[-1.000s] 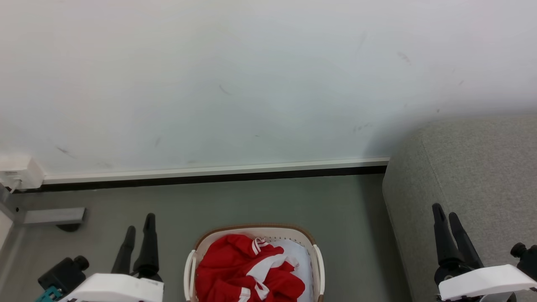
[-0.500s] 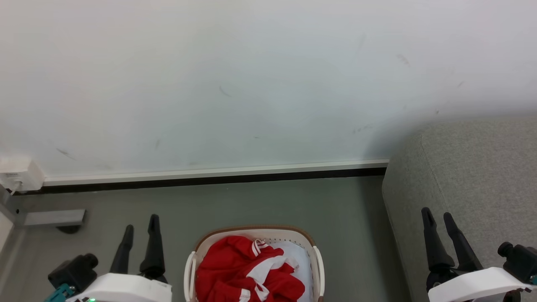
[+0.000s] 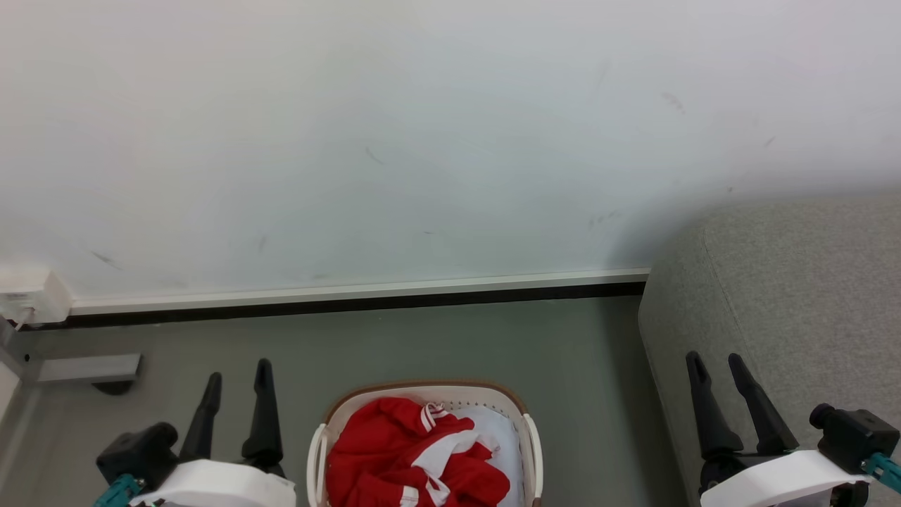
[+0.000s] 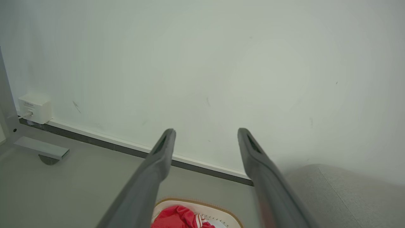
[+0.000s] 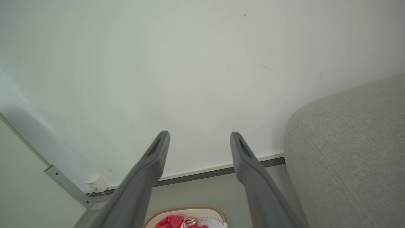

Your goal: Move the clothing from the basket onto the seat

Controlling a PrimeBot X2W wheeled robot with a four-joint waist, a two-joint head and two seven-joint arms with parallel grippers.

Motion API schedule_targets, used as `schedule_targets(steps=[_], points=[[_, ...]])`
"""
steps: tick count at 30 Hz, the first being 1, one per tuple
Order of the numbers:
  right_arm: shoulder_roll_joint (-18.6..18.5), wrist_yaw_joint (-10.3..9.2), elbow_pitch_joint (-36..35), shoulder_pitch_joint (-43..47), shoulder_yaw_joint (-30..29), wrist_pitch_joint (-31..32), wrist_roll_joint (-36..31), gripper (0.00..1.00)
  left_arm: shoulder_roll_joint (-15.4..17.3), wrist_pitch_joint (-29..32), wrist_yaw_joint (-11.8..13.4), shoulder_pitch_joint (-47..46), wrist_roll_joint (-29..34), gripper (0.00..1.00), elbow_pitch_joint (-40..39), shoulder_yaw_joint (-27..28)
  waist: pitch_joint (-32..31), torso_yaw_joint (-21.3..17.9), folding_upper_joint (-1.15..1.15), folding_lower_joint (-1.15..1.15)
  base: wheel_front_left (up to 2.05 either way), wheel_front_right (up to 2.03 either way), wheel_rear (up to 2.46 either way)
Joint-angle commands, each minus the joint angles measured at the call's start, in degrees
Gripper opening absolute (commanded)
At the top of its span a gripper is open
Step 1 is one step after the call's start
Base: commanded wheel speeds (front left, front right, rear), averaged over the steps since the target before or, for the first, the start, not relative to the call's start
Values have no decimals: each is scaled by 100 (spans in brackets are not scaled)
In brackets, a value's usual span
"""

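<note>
The red clothing [image 3: 408,454] with white stripes lies crumpled in the cream basket [image 3: 524,412] on the floor at the bottom centre; it peeks into the left wrist view as clothing [image 4: 177,218] in the basket [image 4: 218,211], and in the right wrist view as clothing [image 5: 172,221] in the basket [image 5: 202,210]. The grey seat [image 3: 795,282] fills the right side, also seen as the seat [image 4: 348,193] and the seat [image 5: 351,148]. My left gripper [image 3: 238,372] is open, left of the basket. My right gripper [image 3: 716,362] is open, in front of the seat's side. Both hold nothing.
A white wall [image 3: 422,141] with a dark skirting strip [image 3: 352,301] stands behind the basket. A white socket box [image 3: 32,296] and a grey metal foot [image 3: 88,367] sit at the far left. Grey floor [image 3: 457,338] lies between basket and wall.
Both grippers have drifted inward toward the basket, and the right gripper's fingers have stayed open. The clothing and basket have not moved.
</note>
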Motion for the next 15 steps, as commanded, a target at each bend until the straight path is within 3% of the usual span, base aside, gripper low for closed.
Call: schedule_targets(steps=[1,15], points=[[-66,-7,1,-156,43,-57,-147,100,67,-90,30,-58,220,100,-44,-14,1,-7,0,0,0,0,0],[-96,-9,94,-222,199,-238,-679,100,61,-261,65,-44,928,100,-152,-60,-2,-32,0,0,0,0,0]])
